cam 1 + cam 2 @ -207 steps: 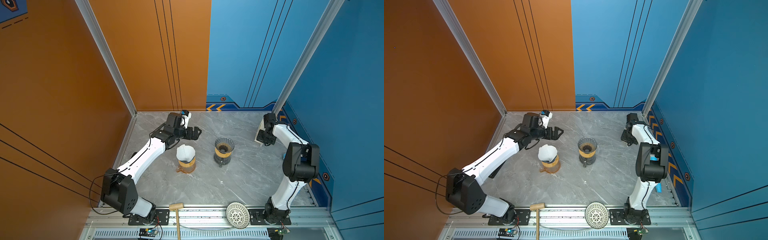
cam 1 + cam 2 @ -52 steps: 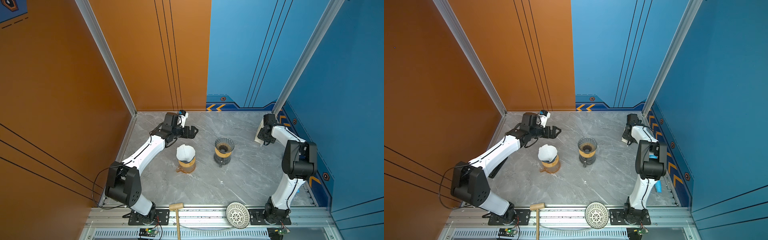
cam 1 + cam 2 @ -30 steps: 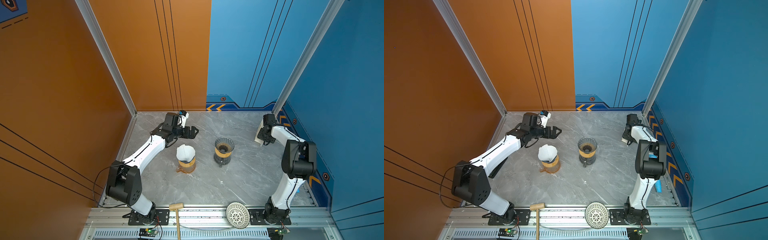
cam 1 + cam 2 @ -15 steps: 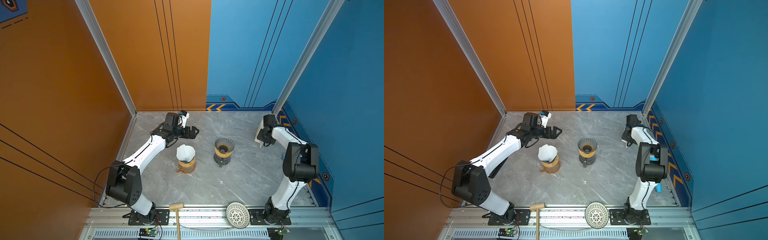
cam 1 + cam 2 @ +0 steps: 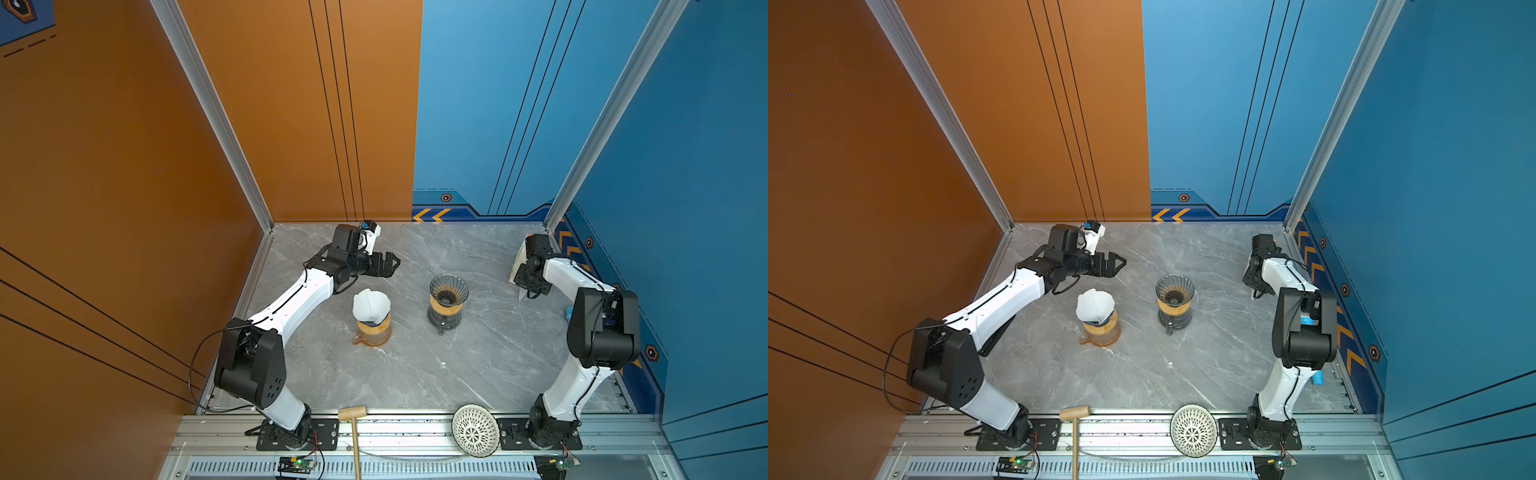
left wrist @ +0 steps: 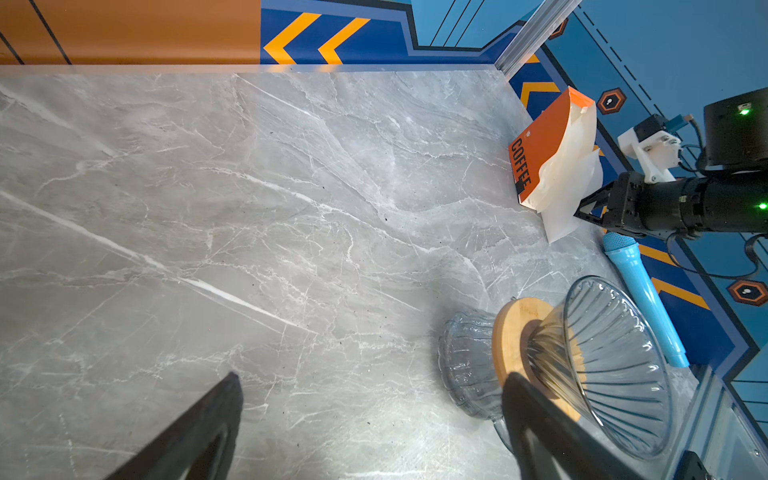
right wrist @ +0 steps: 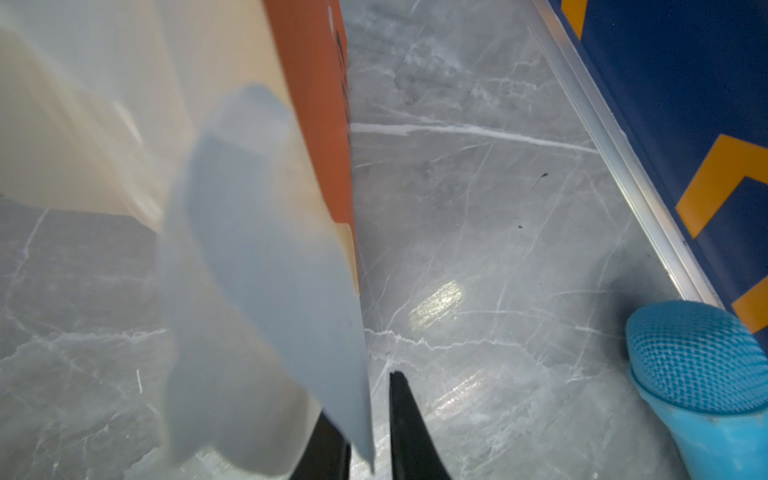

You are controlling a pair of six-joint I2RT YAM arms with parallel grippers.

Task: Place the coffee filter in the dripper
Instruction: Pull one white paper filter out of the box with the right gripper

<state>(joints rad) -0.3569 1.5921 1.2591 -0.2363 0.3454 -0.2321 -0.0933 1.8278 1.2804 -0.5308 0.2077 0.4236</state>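
The right gripper [image 7: 368, 415] is reaching into the mouth of the orange COFFEE filter box [image 6: 540, 141]. Its jaws are standing narrowly parted, with the edge of one white coffee filter [image 7: 257, 291] lying in the gap, apparently to single out one sheet. The empty glass dripper [image 5: 449, 287] is standing well apart on the bench [image 5: 415, 374], between both grippers. The left gripper [image 5: 390, 266] is hovering wide open and empty, seemingly keeping the approach free.

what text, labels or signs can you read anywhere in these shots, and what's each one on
"COFFEE": black capitals on the orange filter packet, in the left wrist view.
Small white logo above that word: too small to read.
Hexagon badges on the dark blue wall band: white mark inside, too small to read.
Yellow chevrons on the same band: arrows only, no words.
Dark print on the packet in the right wrist view: blurred.
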